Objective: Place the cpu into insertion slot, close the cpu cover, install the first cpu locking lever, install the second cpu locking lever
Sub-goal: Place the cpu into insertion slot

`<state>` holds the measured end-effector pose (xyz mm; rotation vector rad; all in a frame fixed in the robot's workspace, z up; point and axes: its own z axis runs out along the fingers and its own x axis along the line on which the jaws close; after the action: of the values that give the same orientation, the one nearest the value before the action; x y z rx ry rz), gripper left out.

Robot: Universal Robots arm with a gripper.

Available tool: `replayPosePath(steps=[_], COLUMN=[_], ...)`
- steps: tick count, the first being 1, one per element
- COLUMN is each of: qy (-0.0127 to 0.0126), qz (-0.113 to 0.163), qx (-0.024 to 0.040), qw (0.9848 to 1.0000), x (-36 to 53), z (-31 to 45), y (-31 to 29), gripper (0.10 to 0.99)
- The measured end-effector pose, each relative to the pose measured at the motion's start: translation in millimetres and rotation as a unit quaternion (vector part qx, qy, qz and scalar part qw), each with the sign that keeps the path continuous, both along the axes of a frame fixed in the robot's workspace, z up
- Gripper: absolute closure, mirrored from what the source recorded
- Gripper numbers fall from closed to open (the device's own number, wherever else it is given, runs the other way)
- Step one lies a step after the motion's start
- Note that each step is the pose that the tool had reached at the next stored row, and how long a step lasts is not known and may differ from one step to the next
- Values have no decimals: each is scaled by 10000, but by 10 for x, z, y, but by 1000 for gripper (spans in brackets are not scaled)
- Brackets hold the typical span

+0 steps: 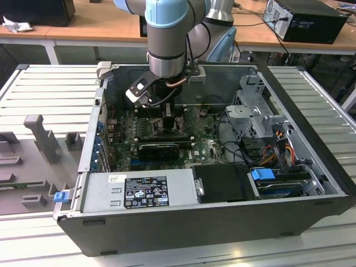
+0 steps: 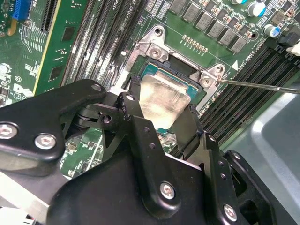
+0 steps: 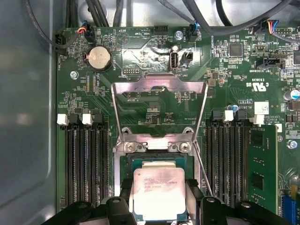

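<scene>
The black two-finger gripper (image 2: 161,108) clamps the small flat square cpu (image 3: 157,191) by two opposite edges; the chip's pale silver-beige metal face carries faint print and is bordered by a teal-green rim; it lies level in the square, black-rimmed insertion slot (image 2: 180,69), though I cannot tell whether it is fully seated; beyond it the thin silver metal cpu cover (image 3: 159,83), a windowed frame, stands swung open from its hinge; the green circuit board (image 3: 140,51) surrounds them inside the open grey computer case (image 1: 311,167).
</scene>
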<state>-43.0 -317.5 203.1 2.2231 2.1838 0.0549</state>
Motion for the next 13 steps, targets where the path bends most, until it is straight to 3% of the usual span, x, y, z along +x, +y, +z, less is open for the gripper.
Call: replayPosePath(steps=[10, 12, 13], qy=[0, 0, -1], qz=[0, 0, 0], qx=[-2, -2, -2], qw=[10000, 10000, 10000], x=[8, 8, 8], z=[-12, -13, -13], y=[2, 2, 2], gripper=[545, 420, 420])
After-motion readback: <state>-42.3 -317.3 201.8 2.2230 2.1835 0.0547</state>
